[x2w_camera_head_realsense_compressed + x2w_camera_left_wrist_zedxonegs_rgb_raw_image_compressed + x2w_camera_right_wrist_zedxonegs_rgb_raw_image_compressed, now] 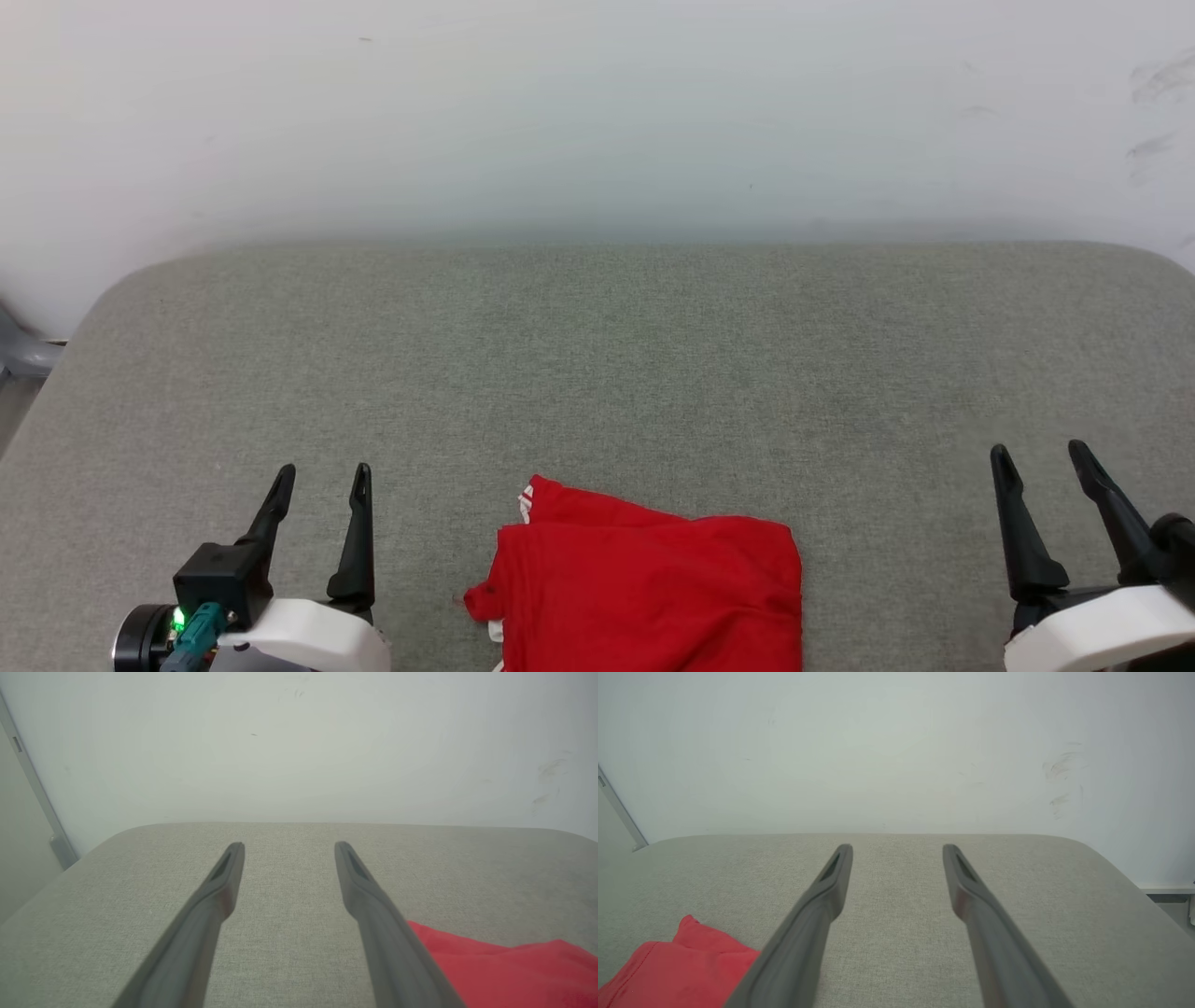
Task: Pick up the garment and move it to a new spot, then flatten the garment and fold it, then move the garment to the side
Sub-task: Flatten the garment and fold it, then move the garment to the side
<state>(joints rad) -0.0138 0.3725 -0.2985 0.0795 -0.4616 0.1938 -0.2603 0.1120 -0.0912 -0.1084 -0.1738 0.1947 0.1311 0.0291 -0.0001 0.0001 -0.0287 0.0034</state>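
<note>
The garment [644, 588] lies as a compact red folded bundle at the near middle of the grey cushioned surface [597, 373], a bit of white striped trim showing at its left corner; its lettering is hidden. My left gripper [319, 476] stands open to the left of it, apart from the cloth, nothing between its fingers. My right gripper [1041, 453] stands open well to the right. In the left wrist view the garment [504, 966] shows red at the lower right beside the open gripper [288, 845]. In the right wrist view the garment [677, 966] lies lower left of the open gripper [897, 847].
A white wall [597, 112] rises directly behind the cushioned surface. The surface has rounded far corners, and a grey frame by the wall shows past its left edge. Bare grey fabric stretches beyond the garment and to both sides.
</note>
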